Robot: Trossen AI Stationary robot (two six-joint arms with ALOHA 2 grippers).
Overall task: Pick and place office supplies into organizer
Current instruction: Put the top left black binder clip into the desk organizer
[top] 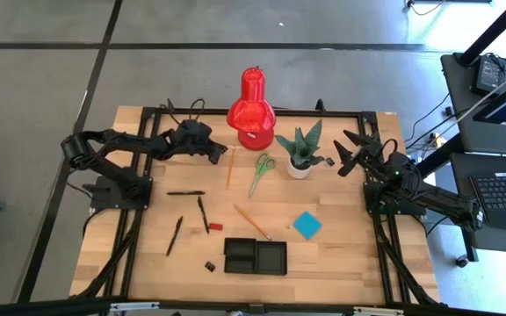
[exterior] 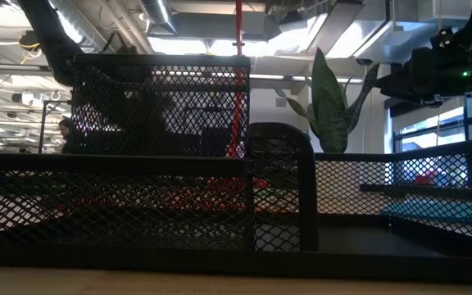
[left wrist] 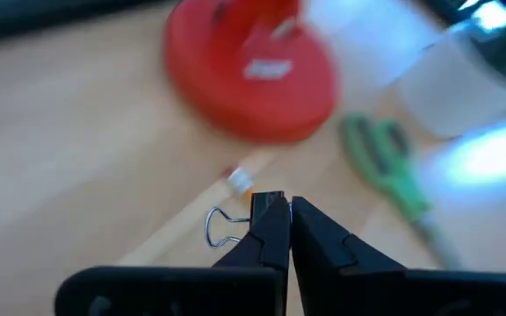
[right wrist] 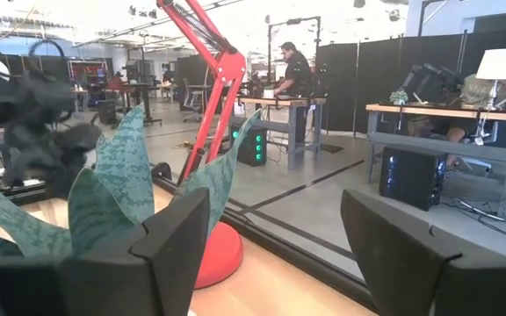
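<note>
My left gripper [top: 216, 156] [left wrist: 286, 204] is beside the red lamp's base, above the far end of an orange pencil [top: 229, 167] [left wrist: 240, 180], and is shut on a small black clip [left wrist: 267, 200]. My right gripper [top: 348, 154] [right wrist: 275, 228] hangs open to the right of the potted plant and touches nothing. On the table lie the green-handled scissors [top: 260, 173] [left wrist: 392, 167], three black pens [top: 185, 192], a second pencil [top: 251, 221], the blue note pad [top: 307, 225], a red piece [top: 215, 226] and another clip [top: 209, 265]. The black organizer [top: 255, 256] [exterior: 162, 205] stands near the table's near edge. My left gripper pinches the clip's black body [left wrist: 267, 200] between its two fingertips, slanting down from the table's left. The clip's wire handle [left wrist: 220, 226] sticks out sideways past one finger. The clip is clear of the table.
The red lamp [top: 251, 110] [left wrist: 251, 75] and the white-potted plant [top: 301, 151] [right wrist: 112, 193] stand at the far middle, between the two grippers. A black frame runs round the table's edges [top: 148, 110]. The room beyond shows desks and a person [right wrist: 292, 66].
</note>
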